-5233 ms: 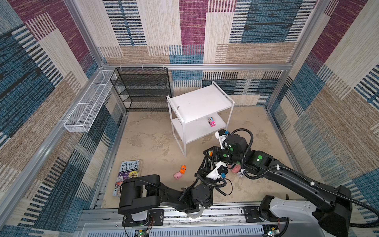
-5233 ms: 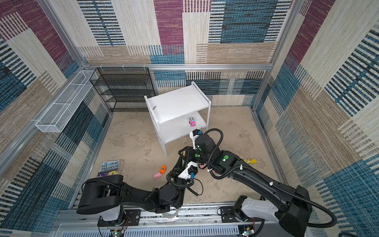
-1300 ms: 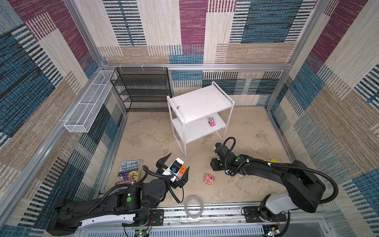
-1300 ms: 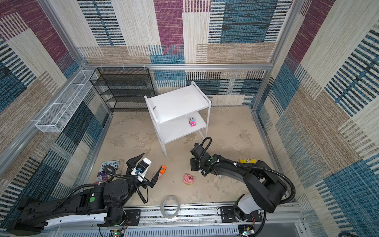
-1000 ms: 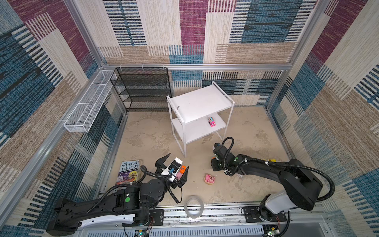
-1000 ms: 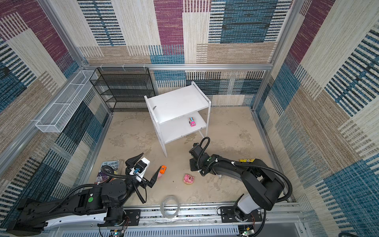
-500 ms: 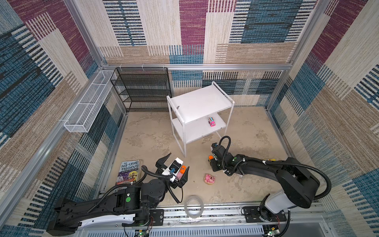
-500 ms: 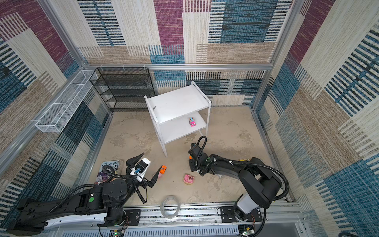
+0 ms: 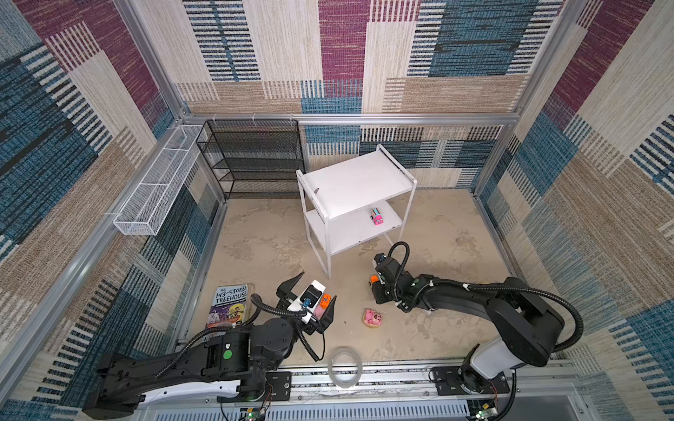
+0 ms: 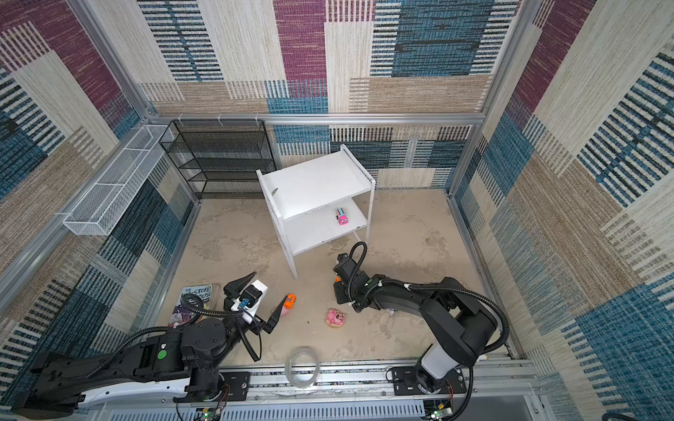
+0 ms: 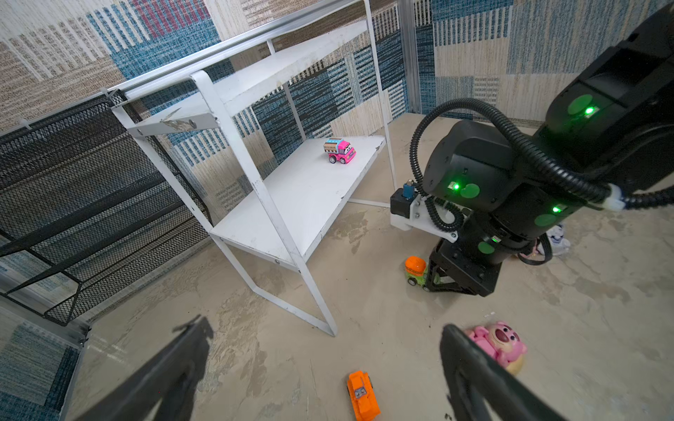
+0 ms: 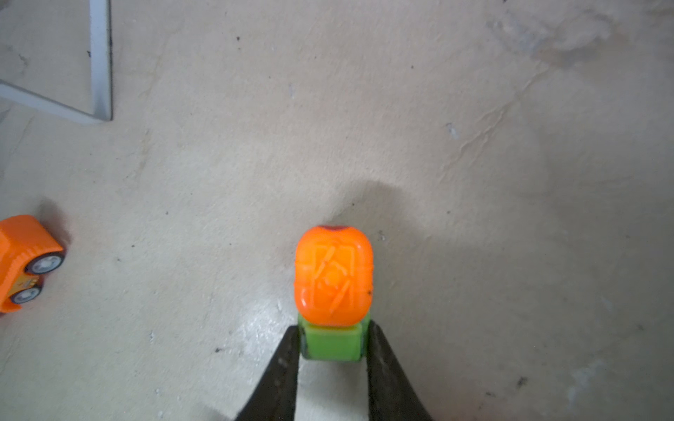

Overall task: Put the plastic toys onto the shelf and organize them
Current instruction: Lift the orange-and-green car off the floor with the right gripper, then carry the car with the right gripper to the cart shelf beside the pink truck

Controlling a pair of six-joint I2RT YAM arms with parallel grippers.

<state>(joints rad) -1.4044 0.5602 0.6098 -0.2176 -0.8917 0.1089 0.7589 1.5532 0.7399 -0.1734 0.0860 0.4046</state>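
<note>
My right gripper (image 12: 332,342) is shut on the green body of the green-orange car (image 9: 373,280) (image 11: 415,269), low over the floor in front of the shelf (image 9: 357,178). A pink multicolour car (image 9: 376,216) (image 11: 339,150) stands on the shelf's lower board. My left gripper (image 9: 318,285) (image 11: 324,328) hangs open above the orange car (image 11: 361,395) (image 10: 290,300), holding nothing. A pink bear figure (image 9: 372,318) (image 11: 499,342) lies on the floor between the two arms. A pink toy (image 10: 279,310) shows partly behind one left finger.
A purple-covered book (image 9: 229,304) lies at the left by the wall. The black mesh rack (image 9: 255,156) and the white wire basket (image 9: 157,189) stand at the back left. A clear ring (image 9: 344,366) rests on the front rail. A white figure (image 11: 558,237) peeks from behind the right arm.
The right gripper has come down toward the floor and closed on the green-orange car. The left arm has moved to the left and opened its jaws wide.
</note>
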